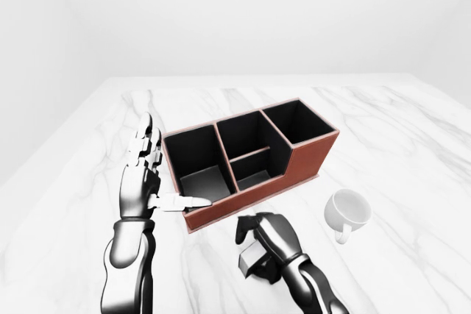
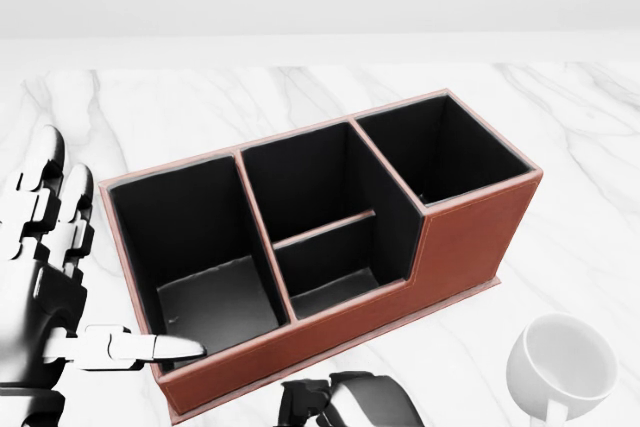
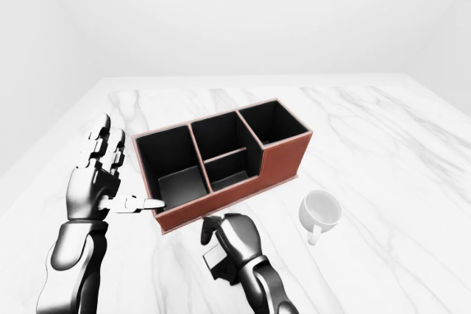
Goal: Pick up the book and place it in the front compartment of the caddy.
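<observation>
Caddy [image 1: 294,163] sits mid-table, brown outside, black inside, long side running from lower left to upper right in the left-eye view. Four pockets: big one at the left end, a middle section split by a low divider into two, and one at the right end. All look bare inside. Left hand [image 1: 143,174] is up beside the caddy's left end, fingers spread & pointing up, thumb [image 1: 184,201] stretched out flat w/ its tip at the caddy's lower-left corner, over the rim (touching or just above, can't tell). So that hand's wide apart, holding nothing. Right hand [image 1: 268,244] is low, just below the caddy's long wall, not touching it, fingers curled in together around a small dark block [image 3: 215,261] under the palm. That may be the book, but it's too dark and hidden to call, and whether the grip is truly clamped I can't tell. In the head view only the right hand's knuckles [image 2: 350,402] poke in at the bottom edge. White cup [image 1: 347,211] stands on the marble table [image 1: 412,137] to the right of the hand, near the caddy's right end, well apart from both.
</observation>
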Controlling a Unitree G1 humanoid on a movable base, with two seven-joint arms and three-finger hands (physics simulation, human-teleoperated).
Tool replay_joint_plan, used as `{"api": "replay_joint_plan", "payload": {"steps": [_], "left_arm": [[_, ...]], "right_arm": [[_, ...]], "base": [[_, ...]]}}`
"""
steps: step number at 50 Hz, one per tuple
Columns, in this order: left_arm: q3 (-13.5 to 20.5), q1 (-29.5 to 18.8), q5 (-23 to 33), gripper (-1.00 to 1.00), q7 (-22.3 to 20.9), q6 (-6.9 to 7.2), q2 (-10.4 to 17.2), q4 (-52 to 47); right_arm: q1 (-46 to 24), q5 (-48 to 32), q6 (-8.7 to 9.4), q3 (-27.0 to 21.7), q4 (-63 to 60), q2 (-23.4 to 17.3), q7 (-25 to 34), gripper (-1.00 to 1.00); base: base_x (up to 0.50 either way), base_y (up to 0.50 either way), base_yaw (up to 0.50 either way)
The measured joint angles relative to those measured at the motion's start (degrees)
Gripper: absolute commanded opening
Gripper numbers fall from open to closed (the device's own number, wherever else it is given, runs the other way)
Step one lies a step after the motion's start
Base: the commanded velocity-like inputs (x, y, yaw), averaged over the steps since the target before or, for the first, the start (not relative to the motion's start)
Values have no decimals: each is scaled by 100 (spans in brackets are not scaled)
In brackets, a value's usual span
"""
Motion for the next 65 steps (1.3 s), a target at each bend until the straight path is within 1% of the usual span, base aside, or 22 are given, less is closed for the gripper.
{"api": "replay_joint_plan", "payload": {"steps": [16,18,24,35,43,58,65], "left_arm": [[0,-7,-4,100,0,0,0,-6],[5,-9,-7,100,-1,0,2,-8],[20,-16,-16,100,0,0,6,-21],[33,-21,-24,100,3,0,7,-31],[41,-25,-31,100,2,0,10,-30],[48,-25,-39,100,-2,0,11,-17],[47,-29,-40,100,-2,0,12,-7]], "right_arm": [[113,-100,0,13,-166,-31,146,-100],[146,-110,25,8,-239,-43,194,-100],[223,-110,175,-4,-608,-68,409,-100],[242,-6,555,-78,-1491,-66,885,-100],[211,-1,747,-138,-1950,-40,1140,-100],[3,-64,1000,-376,-2589,100,1638,-100],[-134,-106,1001,-515,-2816,186,1872,-100]], "base": [[0,0,0],[0,0,0],[0,0,0],[0,0,0],[0,0,0],[0,0,0],[0,0,0]]}}
